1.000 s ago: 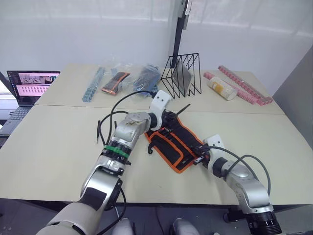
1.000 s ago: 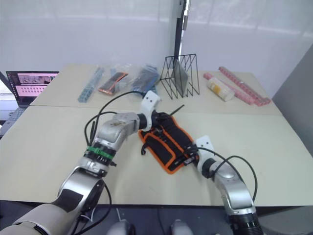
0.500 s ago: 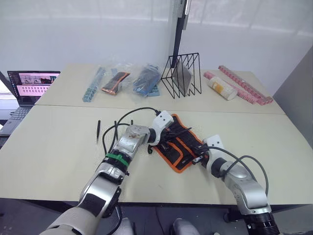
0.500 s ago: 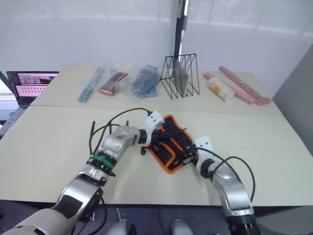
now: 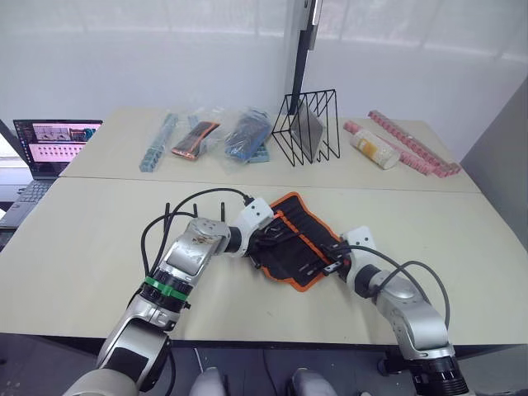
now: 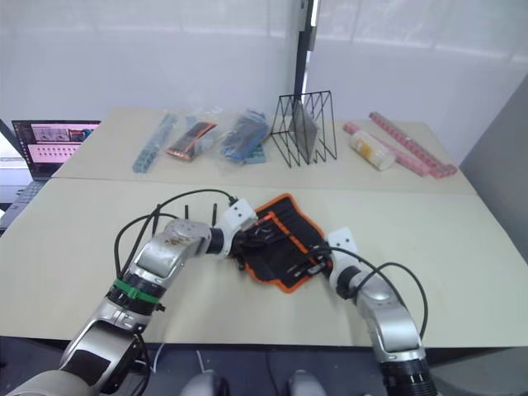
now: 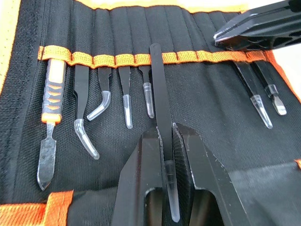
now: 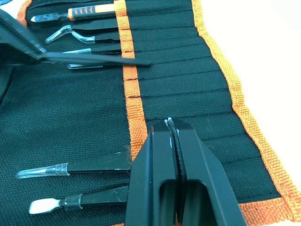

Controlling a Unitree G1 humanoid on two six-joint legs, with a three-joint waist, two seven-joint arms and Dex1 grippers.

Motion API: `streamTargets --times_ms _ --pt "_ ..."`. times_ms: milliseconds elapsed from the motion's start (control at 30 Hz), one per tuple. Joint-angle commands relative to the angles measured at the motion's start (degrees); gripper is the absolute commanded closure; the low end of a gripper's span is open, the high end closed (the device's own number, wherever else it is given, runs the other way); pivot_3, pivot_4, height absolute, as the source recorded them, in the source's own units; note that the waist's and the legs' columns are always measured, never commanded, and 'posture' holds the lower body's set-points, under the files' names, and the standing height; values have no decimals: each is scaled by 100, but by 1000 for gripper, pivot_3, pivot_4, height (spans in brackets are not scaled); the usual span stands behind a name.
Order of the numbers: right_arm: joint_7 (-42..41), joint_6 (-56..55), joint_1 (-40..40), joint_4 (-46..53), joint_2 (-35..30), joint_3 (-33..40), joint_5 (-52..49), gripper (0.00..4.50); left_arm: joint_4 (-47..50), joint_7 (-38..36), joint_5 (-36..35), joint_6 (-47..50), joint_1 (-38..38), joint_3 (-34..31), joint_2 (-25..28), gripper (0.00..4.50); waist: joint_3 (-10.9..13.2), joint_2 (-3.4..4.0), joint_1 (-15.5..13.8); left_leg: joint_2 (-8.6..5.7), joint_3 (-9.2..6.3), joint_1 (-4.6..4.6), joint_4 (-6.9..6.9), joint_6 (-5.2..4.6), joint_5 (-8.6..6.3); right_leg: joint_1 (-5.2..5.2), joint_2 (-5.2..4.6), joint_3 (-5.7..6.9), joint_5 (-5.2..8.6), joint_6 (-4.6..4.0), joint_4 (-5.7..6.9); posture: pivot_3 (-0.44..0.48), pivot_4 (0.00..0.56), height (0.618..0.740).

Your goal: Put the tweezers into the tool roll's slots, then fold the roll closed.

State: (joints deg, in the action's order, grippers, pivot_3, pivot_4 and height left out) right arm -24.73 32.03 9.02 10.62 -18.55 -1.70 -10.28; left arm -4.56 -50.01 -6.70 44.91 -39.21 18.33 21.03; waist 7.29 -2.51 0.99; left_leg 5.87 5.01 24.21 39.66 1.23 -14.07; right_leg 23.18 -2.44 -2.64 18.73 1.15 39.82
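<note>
Beige table (image 5: 99,247), tool roll (image 5: 297,239) open at its middle.
Left claw (image 7: 168,141) pinches tweezers (image 7: 160,80) at a slot (image 7: 155,58); right claw (image 8: 171,129), closed, pins fabric. Slide straight, keep the pocket mouth taut.

Pale beige tabletop (image 5: 82,239) has the black fabric tool roll with orange binding (image 5: 297,243) lying open mid-front. Along the far edge: clear-bagged items (image 5: 198,136), black wire rack (image 5: 307,128), pink strips (image 5: 412,142). Open laptop (image 5: 45,148) far left.

Tool roll (image 5: 299,244) lies between both tools.
</note>
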Motion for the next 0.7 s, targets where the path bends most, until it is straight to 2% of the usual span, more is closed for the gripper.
streamTargets --times_ms 33,700 --pt "-57 188 -175 -228 88 -292 16 4500 307 -53 -52 98 110 90 90 4481 0 1 0 0 0 -1 0 0 0 0 0 0 0 0 0 0 150 687" --pt "-13 165 -218 -224 175 -307 96 4500 983 174 -97 717 264 195 409 4481 0 1 10 3 -1 -2 0 0 0 1 2 -1 1 -3 3 0 150 687"
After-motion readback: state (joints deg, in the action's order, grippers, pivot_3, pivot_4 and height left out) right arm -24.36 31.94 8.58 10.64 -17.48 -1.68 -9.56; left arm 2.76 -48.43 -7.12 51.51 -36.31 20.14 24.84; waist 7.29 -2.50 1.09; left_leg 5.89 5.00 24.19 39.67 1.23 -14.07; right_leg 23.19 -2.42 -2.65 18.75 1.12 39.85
